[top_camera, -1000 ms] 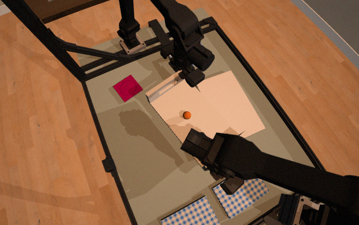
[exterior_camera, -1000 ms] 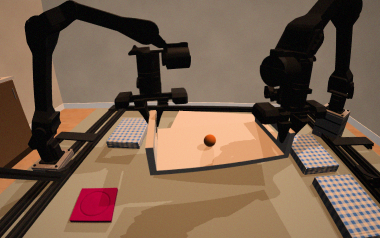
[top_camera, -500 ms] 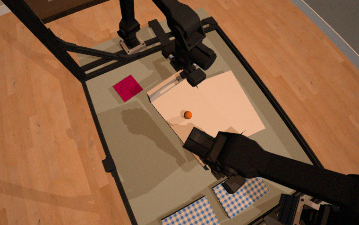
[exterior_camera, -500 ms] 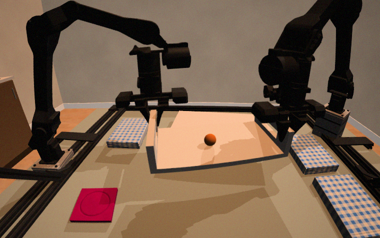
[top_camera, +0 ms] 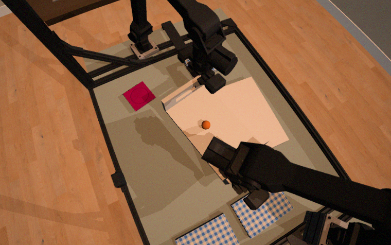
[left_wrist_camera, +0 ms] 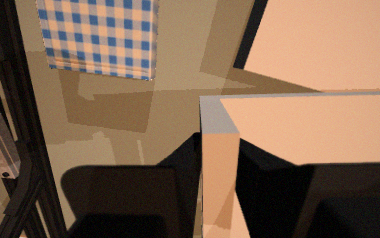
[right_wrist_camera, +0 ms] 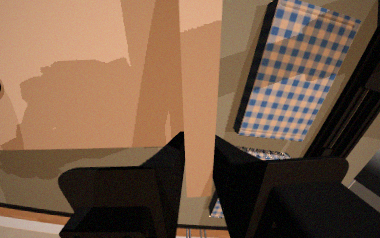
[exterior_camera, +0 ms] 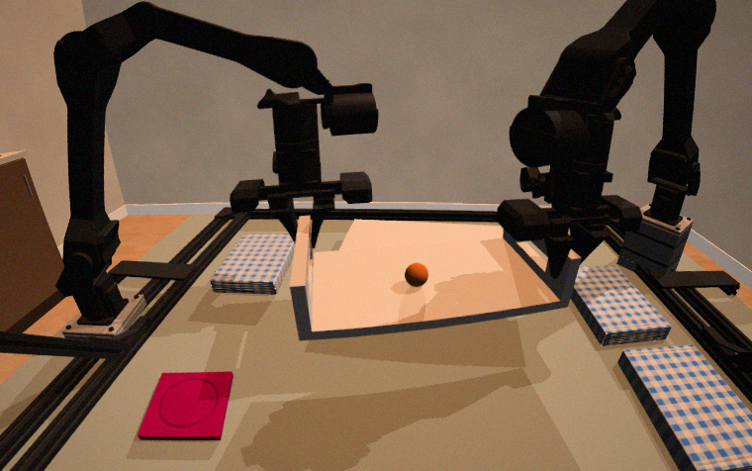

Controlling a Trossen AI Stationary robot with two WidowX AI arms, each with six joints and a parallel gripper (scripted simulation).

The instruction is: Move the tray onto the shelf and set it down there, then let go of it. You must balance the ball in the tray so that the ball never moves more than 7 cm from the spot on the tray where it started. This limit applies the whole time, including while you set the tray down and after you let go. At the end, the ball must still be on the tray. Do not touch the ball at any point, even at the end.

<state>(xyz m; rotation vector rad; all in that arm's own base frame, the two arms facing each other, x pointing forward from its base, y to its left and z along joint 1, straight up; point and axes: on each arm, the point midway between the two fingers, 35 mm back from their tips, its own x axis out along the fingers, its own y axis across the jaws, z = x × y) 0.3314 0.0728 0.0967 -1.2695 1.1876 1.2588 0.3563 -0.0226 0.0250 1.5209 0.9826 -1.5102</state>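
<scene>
The tray is held between the two arms above the tabletop, its shadow cast below it. The left gripper has its jaws closed on one upright side wall, and the right gripper has its jaws closed on the opposite wall. The orange ball sits on the tray floor between those walls, apart from both. In the exterior view, the pale shelf shows behind the tray; whether they touch I cannot tell. A pink square lies apart from the tray on the tabletop, and blue-checked stacks lie towards the sides
</scene>
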